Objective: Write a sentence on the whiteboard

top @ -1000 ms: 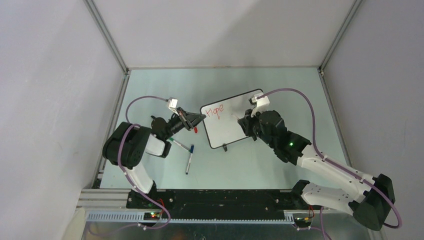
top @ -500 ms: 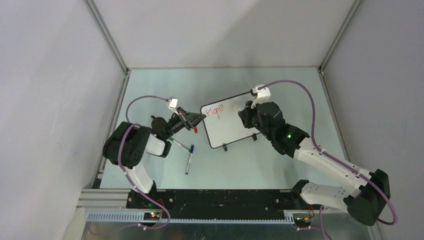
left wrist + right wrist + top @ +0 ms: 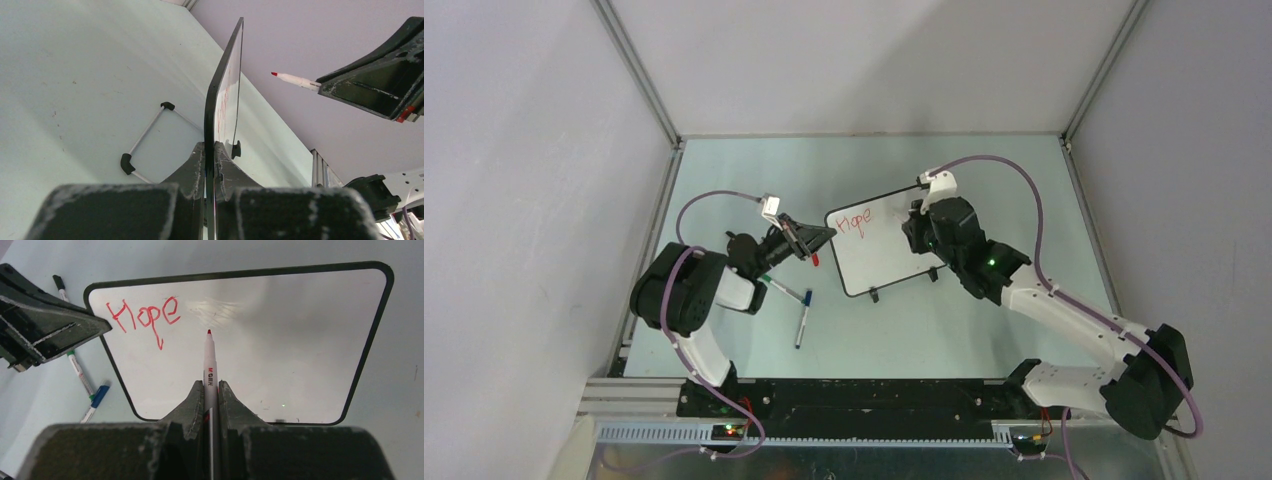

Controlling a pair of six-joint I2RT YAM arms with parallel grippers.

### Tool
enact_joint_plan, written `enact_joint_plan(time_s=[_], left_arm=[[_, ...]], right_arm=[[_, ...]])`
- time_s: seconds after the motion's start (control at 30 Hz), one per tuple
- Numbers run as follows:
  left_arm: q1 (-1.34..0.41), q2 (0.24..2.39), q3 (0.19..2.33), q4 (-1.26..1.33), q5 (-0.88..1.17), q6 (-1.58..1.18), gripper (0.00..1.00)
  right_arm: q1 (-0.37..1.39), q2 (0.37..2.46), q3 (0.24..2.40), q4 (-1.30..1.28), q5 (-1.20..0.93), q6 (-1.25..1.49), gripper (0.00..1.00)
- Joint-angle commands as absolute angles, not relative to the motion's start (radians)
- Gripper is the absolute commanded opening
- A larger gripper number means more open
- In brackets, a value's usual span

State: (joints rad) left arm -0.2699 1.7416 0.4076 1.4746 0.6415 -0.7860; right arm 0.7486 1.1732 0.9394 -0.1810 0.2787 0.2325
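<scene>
The whiteboard (image 3: 892, 243) stands tilted mid-table, black-framed; it fills the right wrist view (image 3: 280, 350). Of the sentence, only the red word "Hope" (image 3: 145, 316) shows, at its upper left, also in the top view (image 3: 855, 222). My left gripper (image 3: 210, 150) is shut on the board's left edge (image 3: 220, 100), seen edge-on. My right gripper (image 3: 210, 387) is shut on a red-tipped white marker (image 3: 209, 362). Its tip (image 3: 208, 332) points at the board right of "Hope", a little off the surface in the left wrist view (image 3: 292, 78).
Loose markers lie on the table left of the board: a green-capped one (image 3: 79, 371), a blue-capped one (image 3: 97, 397) (image 3: 803, 315) and a black-capped one (image 3: 59, 284). In the top view they lie below my left gripper. A red cap (image 3: 815, 260) lies by the board's left edge.
My right arm has moved a little, carrying the marker toward the board's upper edge. The left arm and board have not moved.
</scene>
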Motion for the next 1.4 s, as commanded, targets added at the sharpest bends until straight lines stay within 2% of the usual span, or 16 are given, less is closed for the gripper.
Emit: enact_joint_plan(time_s=[0.0, 0.3, 0.57, 0.83, 1.03, 1.17, 1.37], left_arm=[[-0.264, 1.764, 0.434, 1.455, 0.662, -0.772, 0.0], [-0.23, 1.834, 0.49, 1.517, 0.752, -0.854, 0.0], [-0.226, 1.848, 0.495, 1.529, 0.765, -0.868, 0.0], [-0.227, 1.846, 0.522, 1.531, 0.82, -0.87, 0.0], [-0.228, 1.856, 0.549, 1.531, 0.86, -0.88, 0.0], [-0.228, 1.858, 0.56, 1.531, 0.878, -0.886, 0.0], [-0.225, 1.863, 0.588, 1.532, 0.919, -0.908, 0.0]], right_arm=[[0.723, 1.203, 1.023, -0.186, 0.269, 0.22, 0.0], [0.672, 1.196, 1.056, -0.226, 0.256, 0.222, 0.0], [0.328, 1.096, 1.062, -0.293, 0.117, 0.311, 0.0], [0.022, 1.296, 1.062, -0.321, -0.199, 0.486, 0.0], [-0.011, 1.43, 1.053, -0.261, -0.192, 0.54, 0.0], [-0.099, 1.554, 1.056, -0.204, -0.461, 0.567, 0.0], [-0.102, 1.654, 1.073, -0.232, -0.679, 0.56, 0.0]])
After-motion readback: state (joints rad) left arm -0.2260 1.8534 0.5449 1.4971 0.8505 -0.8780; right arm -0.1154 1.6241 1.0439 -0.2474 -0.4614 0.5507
